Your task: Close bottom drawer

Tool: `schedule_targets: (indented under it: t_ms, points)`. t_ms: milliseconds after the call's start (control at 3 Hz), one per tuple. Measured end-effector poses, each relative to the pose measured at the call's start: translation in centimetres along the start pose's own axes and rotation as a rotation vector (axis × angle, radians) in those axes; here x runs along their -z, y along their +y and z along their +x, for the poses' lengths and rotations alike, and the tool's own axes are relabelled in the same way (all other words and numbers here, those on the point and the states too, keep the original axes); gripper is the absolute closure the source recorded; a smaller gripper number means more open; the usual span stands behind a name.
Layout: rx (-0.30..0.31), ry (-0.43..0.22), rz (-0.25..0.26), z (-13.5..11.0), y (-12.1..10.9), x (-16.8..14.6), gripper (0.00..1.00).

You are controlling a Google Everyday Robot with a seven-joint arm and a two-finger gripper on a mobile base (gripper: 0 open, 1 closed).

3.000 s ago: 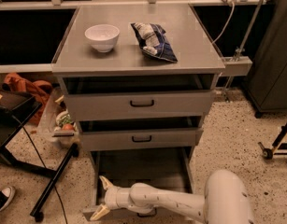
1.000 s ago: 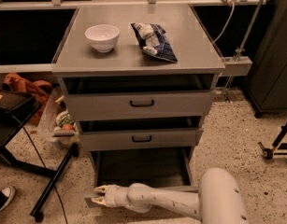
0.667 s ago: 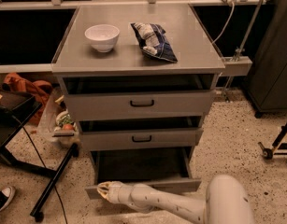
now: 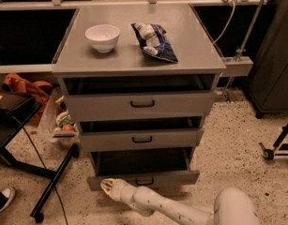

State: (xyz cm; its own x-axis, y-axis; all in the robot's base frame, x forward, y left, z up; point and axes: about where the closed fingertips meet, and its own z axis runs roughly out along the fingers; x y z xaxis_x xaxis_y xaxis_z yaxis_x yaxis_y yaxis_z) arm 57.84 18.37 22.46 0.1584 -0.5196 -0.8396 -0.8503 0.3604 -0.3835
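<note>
- The bottom drawer (image 4: 174,177) sits partly pulled out at the foot of the grey cabinet (image 4: 139,60).
- The gripper (image 4: 107,186), fingers narrowed together and holding nothing, rests at the left end of the drawer's front.

The grey cabinet top (image 4: 195,46) holds a white bowl (image 4: 102,35) and a blue snack bag (image 4: 155,42) — apart; the gripper (image 4: 107,186) sits low, at the bottom drawer (image 4: 174,177) front.
</note>
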Motion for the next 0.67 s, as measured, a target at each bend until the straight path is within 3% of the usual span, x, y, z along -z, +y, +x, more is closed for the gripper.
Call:
schedule_targets:
  t_ms: [333,667]
  points:
    - [-0.015,0.001,-0.035,0.8,-0.5,-0.6,1.0]
    - [-0.042,0.024,-0.109,2.3,-0.4,-1.1,1.0]
